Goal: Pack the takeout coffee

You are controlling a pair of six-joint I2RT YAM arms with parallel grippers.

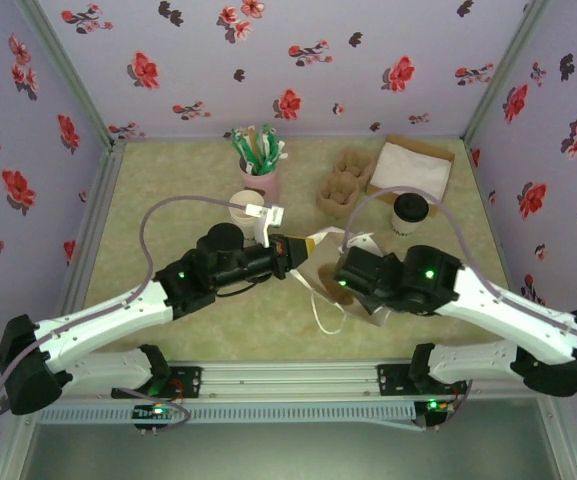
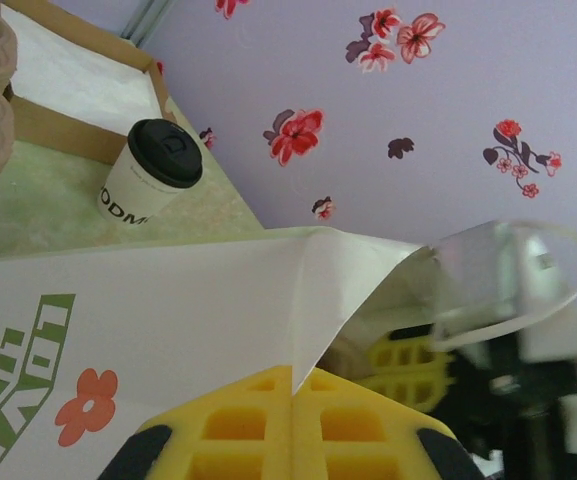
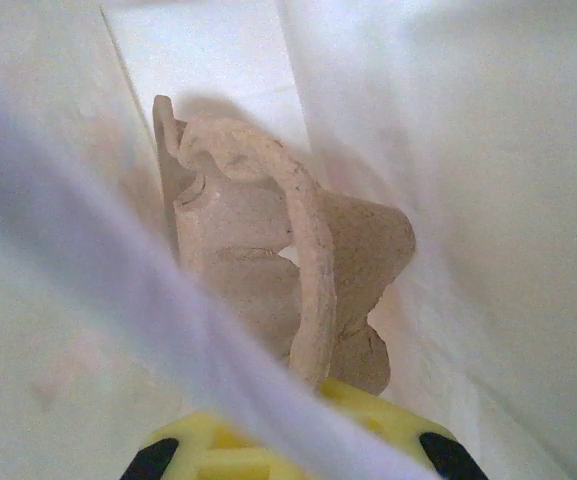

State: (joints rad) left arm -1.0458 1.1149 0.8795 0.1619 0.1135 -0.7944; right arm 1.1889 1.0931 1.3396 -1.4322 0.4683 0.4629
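The takeout coffee point(image 1: 409, 213), a small cream cup with a black lid, stands upright on the table at the back right, also seen in the left wrist view point(image 2: 153, 170). A white paper bag point(image 1: 320, 272) lies open between the arms. My left gripper point(image 1: 293, 250) is shut on the bag's edge point(image 2: 308, 300), holding the mouth up. My right gripper point(image 3: 313, 400) reaches inside the bag point(image 3: 468, 150), shut on the rim of a brown pulp carrier point(image 3: 268, 260). A blurred white handle strip crosses its jaws.
At the back, a stack of pulp carriers point(image 1: 343, 187) sits beside a brown tray of white napkins point(image 1: 413, 165). Further left are a pink cup of green sachets point(image 1: 259, 162) and a stack of cream cups point(image 1: 245, 208). Floral walls close in three sides.
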